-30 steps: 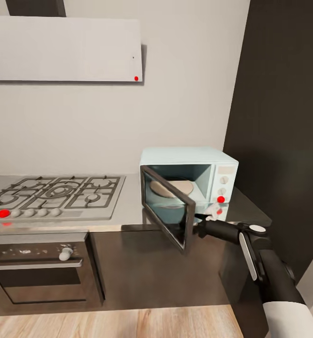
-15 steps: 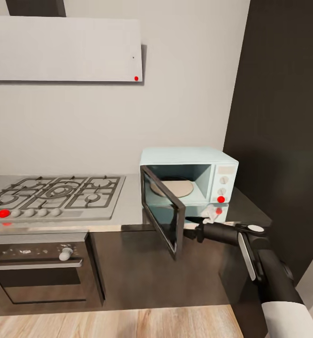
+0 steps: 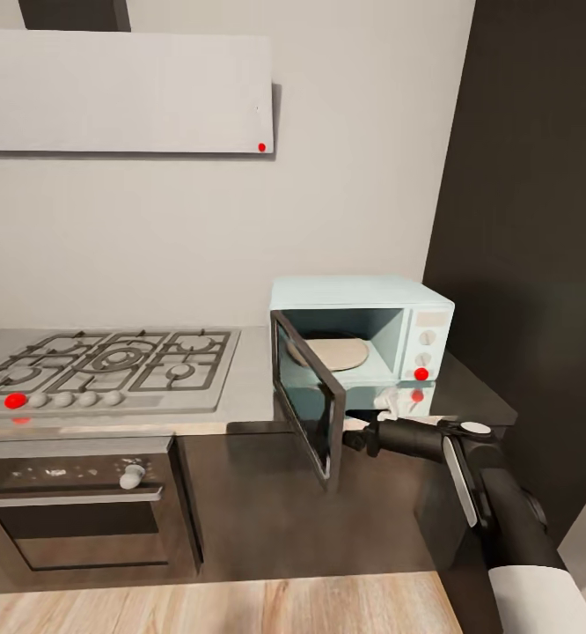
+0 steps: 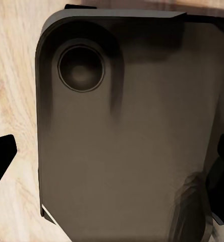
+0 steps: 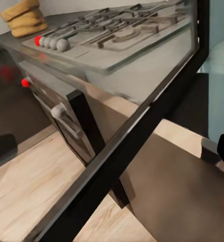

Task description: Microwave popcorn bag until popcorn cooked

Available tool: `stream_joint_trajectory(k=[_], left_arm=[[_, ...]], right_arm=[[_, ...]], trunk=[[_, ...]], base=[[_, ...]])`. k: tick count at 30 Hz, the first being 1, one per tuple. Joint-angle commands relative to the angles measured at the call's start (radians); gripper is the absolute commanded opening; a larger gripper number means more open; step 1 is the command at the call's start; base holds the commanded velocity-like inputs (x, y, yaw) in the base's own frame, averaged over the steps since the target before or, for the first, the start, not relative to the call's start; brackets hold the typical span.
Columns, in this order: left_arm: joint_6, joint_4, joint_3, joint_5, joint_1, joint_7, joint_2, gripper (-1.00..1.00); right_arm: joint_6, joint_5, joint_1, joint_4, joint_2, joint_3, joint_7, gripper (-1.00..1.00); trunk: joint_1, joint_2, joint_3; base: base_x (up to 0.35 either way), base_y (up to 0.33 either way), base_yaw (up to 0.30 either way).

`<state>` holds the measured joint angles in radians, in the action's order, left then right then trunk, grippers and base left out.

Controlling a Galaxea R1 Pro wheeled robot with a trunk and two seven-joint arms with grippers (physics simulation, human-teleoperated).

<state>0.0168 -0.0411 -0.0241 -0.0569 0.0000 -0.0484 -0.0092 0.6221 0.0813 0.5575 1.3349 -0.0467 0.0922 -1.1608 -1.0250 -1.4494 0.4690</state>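
The mint-blue microwave [image 3: 363,328] stands at the right end of the grey countertop [image 3: 251,387], against a dark tall panel. Its dark glass door [image 3: 307,398] hangs open, swung out to the left, and shows a beige turntable [image 3: 330,352] in an empty cavity. My right gripper [image 3: 353,438] sits at the door's lower free edge, open, its fingers wide apart. In the right wrist view the door frame [image 5: 142,126] runs slantwise between the fingertips [image 5: 2,150]. The tan popcorn bag [image 5: 23,17] rests on the counter beyond the hob. My left gripper [image 4: 112,166] is open and holds nothing.
A gas hob [image 3: 108,365] with grey knobs lies left of the microwave, above a built-in oven [image 3: 82,502]. A range hood [image 3: 121,92] hangs overhead. The dark panel [image 3: 531,264] closes the right side. Under the left gripper is my dark base [image 4: 127,136] on the wood floor [image 3: 214,608].
The microwave door has swung further open, with my right gripper pushing its edge to the left. The head camera has shifted a little, sliding the picture to the right.
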Motion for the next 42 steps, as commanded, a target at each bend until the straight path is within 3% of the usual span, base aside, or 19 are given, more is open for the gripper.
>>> stream_joint_trajectory(k=[1, 42], left_arm=[[0.002, 0.0, -0.002, -0.006, 0.0, -0.004, 0.0, 1.0], [0.002, 0.0, -0.002, -0.006, 0.0, -0.004, 0.0, 1.0]], right_arm=[[0.007, 0.008, 0.001, 0.001, 0.001, 0.002, -0.008, 1.0], [0.004, 0.009, 0.001, 0.001, -0.001, 0.003, -0.005, 1.0]], trunk=[[0.0, -0.001, 0.001], [0.0, -0.001, 0.001]], base=[[0.0, 0.109, 0.0], [0.0, 0.108, 0.0]])
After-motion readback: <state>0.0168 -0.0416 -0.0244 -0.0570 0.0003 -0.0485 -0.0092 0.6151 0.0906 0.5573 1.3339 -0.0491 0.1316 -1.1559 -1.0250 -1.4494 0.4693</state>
